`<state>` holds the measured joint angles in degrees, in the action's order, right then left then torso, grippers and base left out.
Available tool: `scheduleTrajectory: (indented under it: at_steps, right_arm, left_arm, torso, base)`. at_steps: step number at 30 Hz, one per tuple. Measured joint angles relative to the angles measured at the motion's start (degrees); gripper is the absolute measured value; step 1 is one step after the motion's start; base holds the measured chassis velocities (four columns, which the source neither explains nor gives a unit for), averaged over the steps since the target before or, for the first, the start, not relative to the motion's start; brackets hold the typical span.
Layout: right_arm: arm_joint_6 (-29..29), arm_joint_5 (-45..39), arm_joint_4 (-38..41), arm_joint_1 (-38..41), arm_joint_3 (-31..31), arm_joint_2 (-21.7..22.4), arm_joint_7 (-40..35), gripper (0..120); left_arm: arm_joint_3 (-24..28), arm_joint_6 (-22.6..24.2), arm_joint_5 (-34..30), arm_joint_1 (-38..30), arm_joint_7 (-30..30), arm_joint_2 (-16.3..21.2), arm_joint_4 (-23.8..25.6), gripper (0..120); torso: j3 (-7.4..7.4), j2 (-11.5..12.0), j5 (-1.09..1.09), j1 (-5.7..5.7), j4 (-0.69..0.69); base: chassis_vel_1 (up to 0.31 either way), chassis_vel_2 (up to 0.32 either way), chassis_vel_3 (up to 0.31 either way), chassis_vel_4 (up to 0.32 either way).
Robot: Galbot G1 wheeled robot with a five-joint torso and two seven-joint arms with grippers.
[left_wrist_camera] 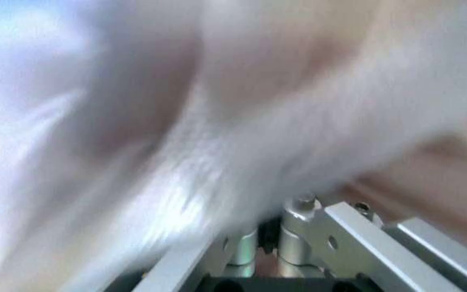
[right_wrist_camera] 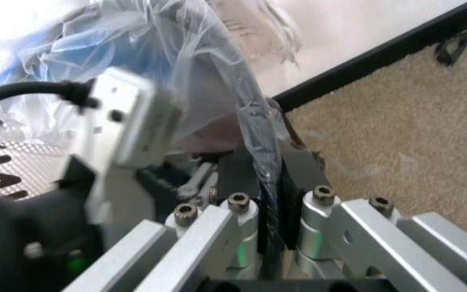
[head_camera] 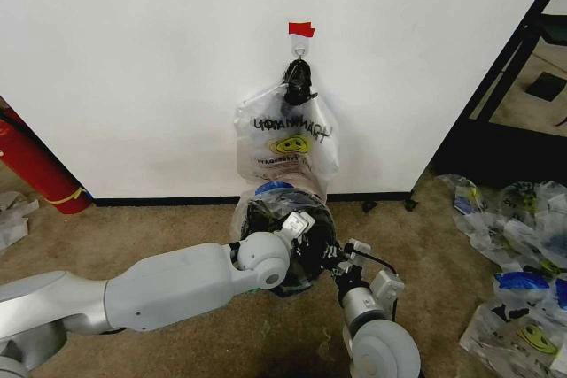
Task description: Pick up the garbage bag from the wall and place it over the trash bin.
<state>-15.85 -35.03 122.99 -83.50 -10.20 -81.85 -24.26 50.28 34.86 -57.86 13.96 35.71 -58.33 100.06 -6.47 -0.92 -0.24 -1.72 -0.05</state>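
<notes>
We found the trash bin [head_camera: 282, 219] mostly hidden behind both wrists, with film draped on it. Blurred plastic of the garbage bag [left_wrist_camera: 177, 121] smeared the left wrist view, so we could not tell how the left pincer [left_wrist_camera: 270, 243] stood. The picture's edge cut off the scattered bags [head_camera: 523, 307] on the carpet

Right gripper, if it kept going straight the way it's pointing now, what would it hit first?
The right gripper is already pinching the trash bin rim with garbage bag film draped over it, so it would likely just push further onto the bin.
</notes>
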Motion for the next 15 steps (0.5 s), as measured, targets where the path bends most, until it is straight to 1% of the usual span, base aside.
scheduleTrajectory:
  at_steps: [4, 7, 8, 11, 12, 13, 15]
  right_arm:
    - [0.0, -0.1, 0.4, -0.1, 0.2, 0.3, 0.0, 1]
    - [-0.1, -0.3, 0.1, 0.3, -0.2, 0.4, -0.3, 1]
    - [-0.1, -0.3, 0.1, 0.3, -0.2, 0.4, -0.3, 1]
    - [-0.2, -1.3, -0.7, 0.8, -0.6, 0.3, -0.7, 1]
    - [-0.2, -1.3, -0.7, 0.8, -0.6, 0.3, -0.7, 1]
    - [-0.4, -2.2, -1.4, 1.4, -0.8, 0.0, -1.1, 1]
    - [-1.0, -4.2, -2.0, 2.0, -1.2, -0.1, -1.8, 1]
  left_arm:
    - [0.1, 0.0, -0.2, 0.3, -0.1, 0.0, -0.5, 0]
    - [-0.4, 0.7, -2.4, 0.3, 0.4, 1.9, 2.1, 0]
    - [-0.4, 0.7, -2.4, 0.3, 0.4, 1.9, 2.1, 0]
    - [-1.3, 1.2, -4.4, 0.2, 0.4, 3.4, 4.8, 0]
    - [-1.3, 1.2, -4.4, 0.2, 0.4, 3.4, 4.8, 0]
    - [-2.5, 1.2, -6.1, 0.2, 0.1, 4.6, 7.1, 0]
    - [-3.3, 1.1, -7.0, 0.2, -0.3, 5.9, 9.6, 0]
  torso:
    - [0.00, 0.0, 0.00, 0.00, -0.01]
    - [0.00, 0.0, 0.00, 0.00, 0.00]
    - [0.00, 0.0, 0.00, 0.00, 0.00]
    - [0.00, 0.0, 0.00, 0.00, 0.00]
    - [0.00, 0.0, 0.00, 0.00, 0.00]
    - [0.00, 0.0, 0.00, 0.00, -0.01]
    - [0.00, 0.0, 0.00, 0.00, 0.00]
  base:
    - [0.000, 0.000, 0.000, 0.000]
    - [0.000, 0.000, 0.000, 0.000]
    - [0.000, 0.000, 0.000, 0.000]
    - [0.000, 0.000, 0.000, 0.000]
    - [0.000, 0.000, 0.000, 0.000]
    - [0.000, 0.000, 0.000, 0.000]
    - [0.000, 0.000, 0.000, 0.000]
